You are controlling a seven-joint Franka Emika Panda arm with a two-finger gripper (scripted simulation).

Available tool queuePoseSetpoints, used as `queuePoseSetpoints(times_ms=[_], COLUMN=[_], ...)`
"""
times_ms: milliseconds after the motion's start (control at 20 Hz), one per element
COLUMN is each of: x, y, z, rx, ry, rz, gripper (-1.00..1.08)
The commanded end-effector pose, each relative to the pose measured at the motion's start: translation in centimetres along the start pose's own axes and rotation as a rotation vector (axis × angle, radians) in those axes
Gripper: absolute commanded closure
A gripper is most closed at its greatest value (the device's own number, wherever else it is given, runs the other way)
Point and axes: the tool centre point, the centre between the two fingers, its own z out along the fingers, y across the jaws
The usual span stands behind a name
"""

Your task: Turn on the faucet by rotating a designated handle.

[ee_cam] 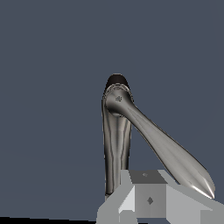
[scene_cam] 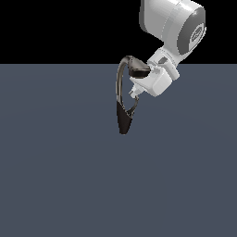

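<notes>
The dark faucet (scene_cam: 121,83) stands on the grey floor, with its arched neck, its flat spout head (scene_cam: 138,70) and its tapered base (scene_cam: 122,121). The thin curved handle (scene_cam: 134,107) rises from the base toward my gripper (scene_cam: 134,95), which sits just under the spout head with its fingertips at the handle's upper end. The jaws look shut with nothing between them. In the wrist view the neck (ee_cam: 116,153) and the silvery handle (ee_cam: 168,151) spread out from the base (ee_cam: 117,80). My grey fingers (ee_cam: 148,199) lie close beside the handle's tip.
The flat grey floor (scene_cam: 55,176) stretches all around the faucet. The white arm (scene_cam: 173,25) comes in from the upper part of the exterior view's right.
</notes>
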Motion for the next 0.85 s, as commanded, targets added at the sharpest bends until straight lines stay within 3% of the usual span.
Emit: queuePoseSetpoints(times_ms=[0, 200, 300, 800], x=[0.9, 1.4, 0.2, 6.4], y=[1.8, 3.4, 2.1, 5.3], z=[0.1, 0.2, -0.1, 0.2], rx=[-0.012, -0.015, -0.006, -0.016], ry=[-0.008, -0.01, -0.004, -0.01], rz=[0.017, 0.016, -0.007, 0.016], gripper=[1.08, 1.08, 1.08, 1.08])
